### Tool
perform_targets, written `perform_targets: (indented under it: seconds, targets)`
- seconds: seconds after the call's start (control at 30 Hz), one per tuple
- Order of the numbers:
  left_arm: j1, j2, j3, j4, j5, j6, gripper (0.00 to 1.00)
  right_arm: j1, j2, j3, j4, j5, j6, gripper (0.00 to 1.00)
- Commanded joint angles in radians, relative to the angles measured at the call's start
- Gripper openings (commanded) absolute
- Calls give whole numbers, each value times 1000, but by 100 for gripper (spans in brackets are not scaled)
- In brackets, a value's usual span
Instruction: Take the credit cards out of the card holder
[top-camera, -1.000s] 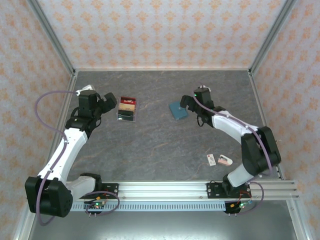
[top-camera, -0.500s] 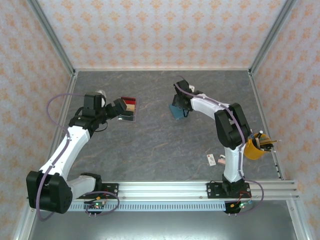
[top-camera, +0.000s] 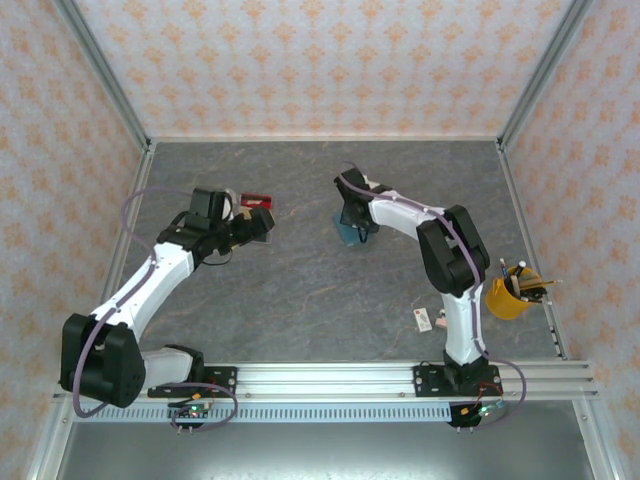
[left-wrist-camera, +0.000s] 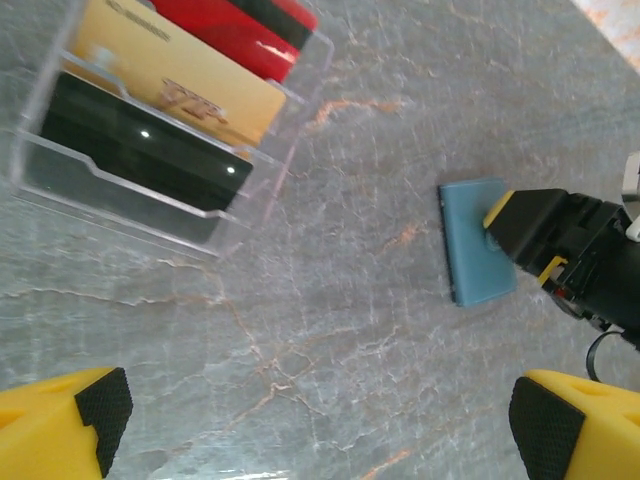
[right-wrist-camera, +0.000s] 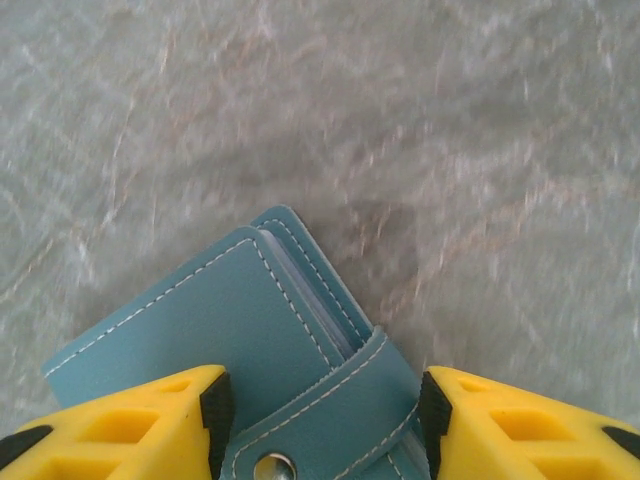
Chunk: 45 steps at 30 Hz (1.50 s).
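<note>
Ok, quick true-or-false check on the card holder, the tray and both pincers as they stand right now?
1. The card holder is closed, with its strap snapped down. True.
2. The right pincer has a finger on each side of the card holder's strap end. True.
3. The left pincer is shut on the clear tray. False: it is open and apart from the tray.
4. The tray's cards are all red. False: one is red, one tan, one black.

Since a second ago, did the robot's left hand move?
Yes. The left gripper slid right, from beside the clear tray to over it, covering most of it.
</note>
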Motion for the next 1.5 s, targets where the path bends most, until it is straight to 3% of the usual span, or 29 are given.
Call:
perform_targets:
  seconds: [0.0, 0.2, 0.33, 0.5, 0.6, 0.7, 0.9, 1.07, 1.47]
  targets:
    - [-32, 26, -24, 37, 60, -40, 100, 78, -56, -106, -105, 22, 88, 54]
    - [-98, 71, -99, 140, 60, -124, 100, 218, -155, -231, -93, -24, 187, 54]
    - [-155, 94, -125, 186, 51, -169, 100, 210, -270, -286, -43, -90, 157, 56]
    - [-186, 156, -182, 347, 181, -267, 100, 155, -361, -296, -50, -218, 56, 58]
    - [-202, 188, -193, 396, 201, -312, 99, 125, -354, -298, -59, -318, 22, 56]
    - [-223, 223, -189, 425, 218, -327, 93, 119, -330, -295, -69, -372, -21, 52]
    - [-249, 280, -175, 456, 236, -353, 69, 106, -306, -297, -97, -423, -91, 44]
    - [-274, 355, -119, 447, 240, -336, 55, 103, -285, -331, -70, -441, -108, 35]
    - [-306, 455, -72, 462, 239, -322, 48, 96, -213, -321, -30, -445, -123, 30]
